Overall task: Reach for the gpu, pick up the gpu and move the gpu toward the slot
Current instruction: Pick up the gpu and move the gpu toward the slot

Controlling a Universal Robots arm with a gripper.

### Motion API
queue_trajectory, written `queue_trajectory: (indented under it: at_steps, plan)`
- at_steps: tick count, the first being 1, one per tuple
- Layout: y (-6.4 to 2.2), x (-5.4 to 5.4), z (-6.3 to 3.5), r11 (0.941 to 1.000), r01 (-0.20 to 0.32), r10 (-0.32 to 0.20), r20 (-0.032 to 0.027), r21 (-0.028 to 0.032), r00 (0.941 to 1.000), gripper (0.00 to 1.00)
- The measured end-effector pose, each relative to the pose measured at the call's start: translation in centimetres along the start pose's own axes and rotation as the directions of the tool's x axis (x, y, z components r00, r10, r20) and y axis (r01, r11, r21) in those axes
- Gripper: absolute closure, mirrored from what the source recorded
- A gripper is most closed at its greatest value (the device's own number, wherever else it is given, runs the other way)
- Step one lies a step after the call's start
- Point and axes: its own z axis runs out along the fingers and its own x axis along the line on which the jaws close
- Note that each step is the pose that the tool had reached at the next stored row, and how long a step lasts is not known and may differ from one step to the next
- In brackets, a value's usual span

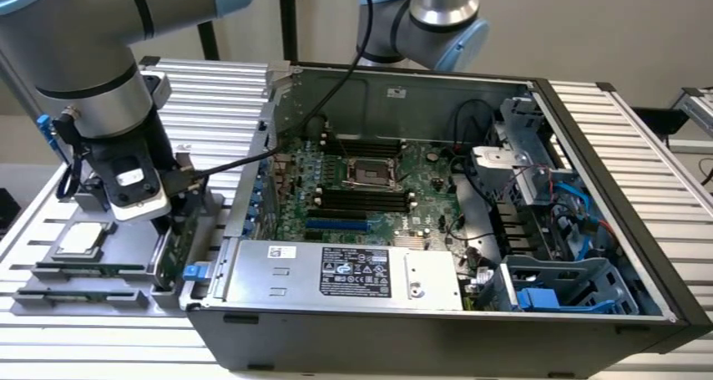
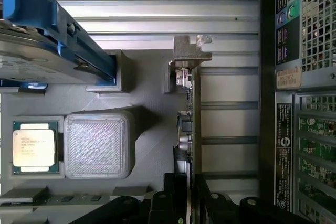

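The gpu [image 2: 190, 124], a thin green card with a silvery bracket [image 2: 190, 51] at one end, stands on edge in a grey holder [image 2: 152, 108]. In the exterior view the gpu [image 1: 165, 250] sits at the left, just outside the open computer case. My gripper [image 2: 188, 199] comes straight down over the card, one black finger on each face, and is shut on its edge. From outside, the gripper [image 1: 167, 221] hangs under the wrist right at the card's top. The card still rests in its holder. The blue slot [image 1: 334, 225] lies on the motherboard inside the case.
A square silver chip [image 2: 34, 146] lies in the holder beside a grey block [image 2: 98, 144]. A hard drive with blue rails [image 2: 47, 40] lies further along. The case wall [image 2: 268, 98] stands close to the card. A silver power supply [image 1: 346, 271] fills the case's front. A second arm [image 1: 446, 21] stands behind.
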Motion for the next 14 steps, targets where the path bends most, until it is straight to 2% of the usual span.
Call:
queue_trajectory:
  at_steps: [3,6,10,14]
  plan:
    - [-0.03,0.0,-0.27,1.0,0.0,0.0,-0.0159,-0.0045,0.9999,0.74]
    - [-0.03,-0.1,-0.78,1.0,0.0,0.0,-0.0276,-0.0063,0.9996,0.74]
    - [-0.02,-0.2,-1.8,1.0,0.0,0.0,-0.0386,-0.0074,0.9993,0.74]
    - [-0.01,-0.4,-3.28,1.0,0.0,0.0,-0.0453,-0.0078,0.999,0.74]
